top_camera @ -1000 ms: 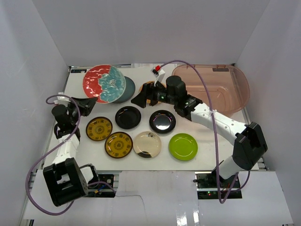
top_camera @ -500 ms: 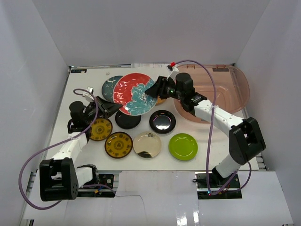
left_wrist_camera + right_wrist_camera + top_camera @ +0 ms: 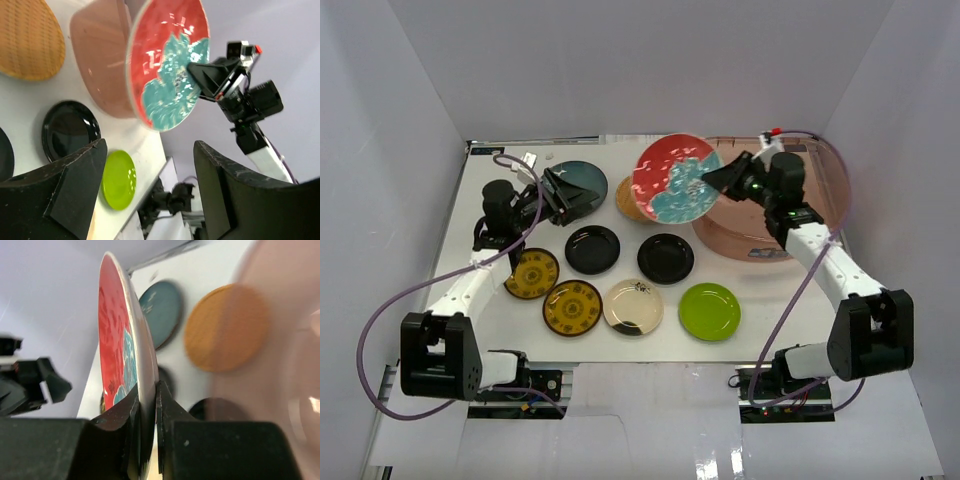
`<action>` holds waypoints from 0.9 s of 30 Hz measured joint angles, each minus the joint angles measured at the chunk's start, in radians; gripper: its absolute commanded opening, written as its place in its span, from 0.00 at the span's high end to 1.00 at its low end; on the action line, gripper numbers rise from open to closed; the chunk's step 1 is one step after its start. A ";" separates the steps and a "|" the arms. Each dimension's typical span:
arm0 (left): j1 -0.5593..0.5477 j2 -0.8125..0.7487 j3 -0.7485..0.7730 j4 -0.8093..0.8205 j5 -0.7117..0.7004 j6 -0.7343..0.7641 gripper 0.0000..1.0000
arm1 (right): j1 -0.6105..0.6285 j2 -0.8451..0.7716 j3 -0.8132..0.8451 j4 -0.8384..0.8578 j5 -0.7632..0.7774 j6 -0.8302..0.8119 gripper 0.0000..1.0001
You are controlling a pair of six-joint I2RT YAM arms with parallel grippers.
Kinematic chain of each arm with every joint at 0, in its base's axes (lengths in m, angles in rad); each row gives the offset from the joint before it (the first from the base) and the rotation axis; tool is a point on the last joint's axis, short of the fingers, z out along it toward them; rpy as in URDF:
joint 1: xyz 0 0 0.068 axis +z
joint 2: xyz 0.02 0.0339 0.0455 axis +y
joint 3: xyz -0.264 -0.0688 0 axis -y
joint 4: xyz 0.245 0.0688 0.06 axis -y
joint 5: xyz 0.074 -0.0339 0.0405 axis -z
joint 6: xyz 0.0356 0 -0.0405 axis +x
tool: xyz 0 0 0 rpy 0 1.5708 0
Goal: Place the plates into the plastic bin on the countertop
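- Now that the left gripper (image 3: 150,150) has sprung wide and let go, the round red-and-teal floral plate (image 3: 677,178) hangs from the right gripper (image 3: 720,180) alone, pinched tight at its rim.
- I read the handover as done. A second ago the left arm held that plate at the far left. It now hangs face up in the air at the left end of the large translucent pinkish-brown plastic bin (image 3: 825,160), not yet inside.
- My left fingers are empty, near the round teal blue plate (image 3: 582,180) lying on the flat white countertop (image 3: 650,350).
- From above, the round woven tan plate (image 3: 628,205) is mostly hidden behind the held plate.
- Blur in the right wrist view smears the bin, so I cannot make out its floor.
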 measured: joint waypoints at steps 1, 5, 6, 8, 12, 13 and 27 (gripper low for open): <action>-0.016 0.017 0.036 -0.029 -0.029 0.025 0.20 | -0.066 -0.019 -0.010 -0.010 -0.002 -0.002 0.92; -0.088 0.116 0.137 -0.111 -0.153 0.113 0.20 | -0.324 -0.077 -0.045 -0.030 0.010 -0.003 0.92; -0.106 0.150 0.158 -0.131 -0.184 0.129 0.20 | -0.374 -0.087 -0.053 -0.040 0.029 -0.008 0.92; -0.139 0.227 0.201 -0.172 -0.255 0.159 0.21 | -0.480 -0.106 -0.078 -0.055 0.060 -0.023 0.92; -0.190 0.396 0.282 -0.252 -0.376 0.200 0.23 | -0.584 -0.102 -0.117 -0.101 0.103 -0.053 0.92; -0.199 0.441 0.303 -0.265 -0.398 0.206 0.24 | -0.591 -0.094 -0.121 -0.117 0.113 -0.064 0.92; -0.267 0.771 0.557 -0.392 -0.604 0.253 0.33 | -0.583 0.172 -0.036 -0.235 0.146 -0.148 0.10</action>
